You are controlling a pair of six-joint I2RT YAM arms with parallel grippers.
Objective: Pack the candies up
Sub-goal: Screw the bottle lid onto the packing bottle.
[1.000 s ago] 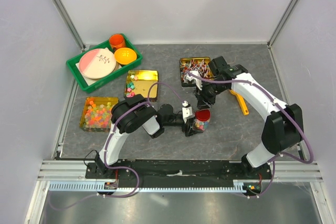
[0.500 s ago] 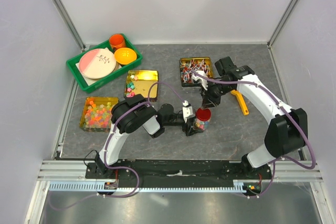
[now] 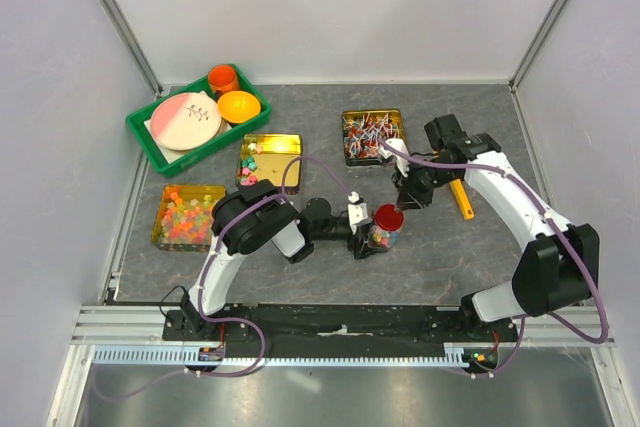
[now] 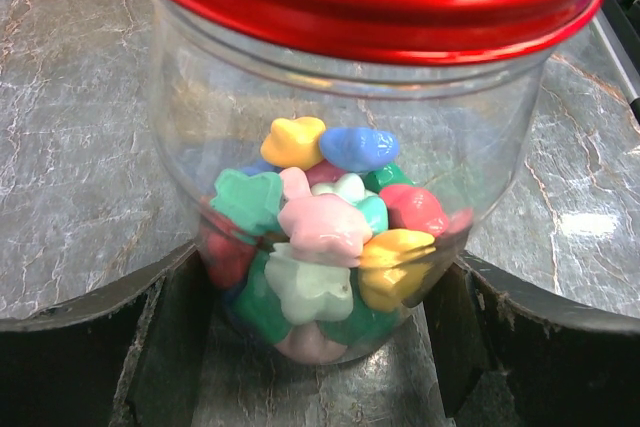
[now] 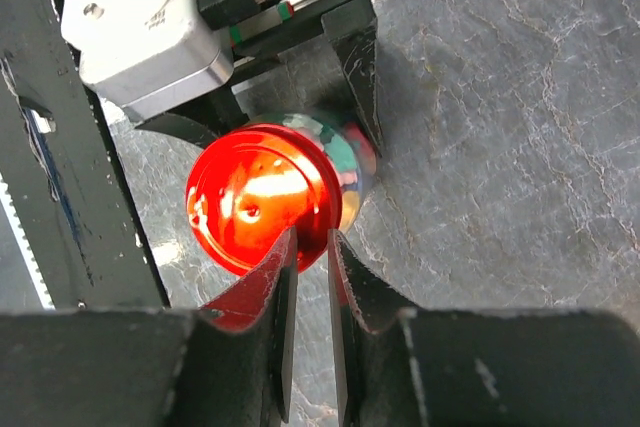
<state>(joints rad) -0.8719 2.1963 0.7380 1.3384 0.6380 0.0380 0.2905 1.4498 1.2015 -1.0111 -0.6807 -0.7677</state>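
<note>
Near the middle of the table (image 3: 440, 267), toward its near edge, you see from above a small jar (image 3: 380, 238), mostly hidden under its red lid (image 3: 388, 217). Your left wrist view crops the lid. Through clear rounded glass the candies (image 4: 325, 232), glossy pastel stars, fill the bottom, and the left gripper (image 4: 322, 277) clasps the jar from both sides. Your right wrist view shows the shiny lid's round top, with the right gripper (image 5: 308, 242) pressed together at its rim; whether it touches the lid you cannot tell.
</note>
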